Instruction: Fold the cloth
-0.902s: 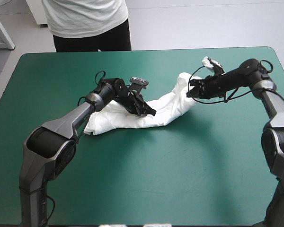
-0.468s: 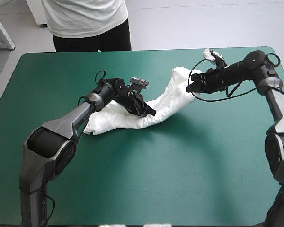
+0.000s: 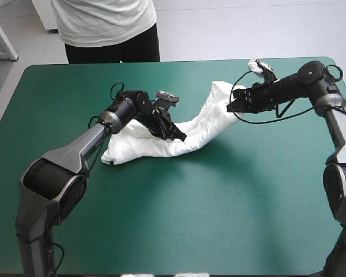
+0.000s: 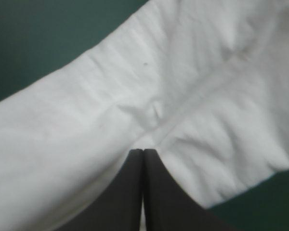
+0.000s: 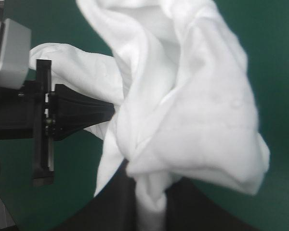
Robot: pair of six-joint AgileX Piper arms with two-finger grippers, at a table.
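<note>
The right gripper has hold of one white T-shirt (image 3: 155,147) on the teal-green tabletop (image 3: 219,219). The T-shirt lies a little past the middle of the tabletop, toward the far edge. It is long and crumpled, like a fat rope. One end rests flat on the left side, and the other end goes up off the tabletop toward the right. The left gripper (image 3: 180,137) comes in low from the left, with its tip just above the middle part of the T-shirt. In the left wrist view its two black fingers (image 4: 129,192) are pressed together into one point, with only a very thin white line between them. A small pucker sits in the cloth just ahead of the tip, but the gripper is holding none of the T-shirt. The right gripper (image 3: 233,107) is higher up, near the far right side. Its fingers are almost closed, with a bunch of white cloth squeezed between them. In the right wrist view the cloth hangs from it in big soft folds, and the left gripper shows farther off, beside the folds. The two grippers are apart, with a sloping stretch of T-shirt between them.
</note>
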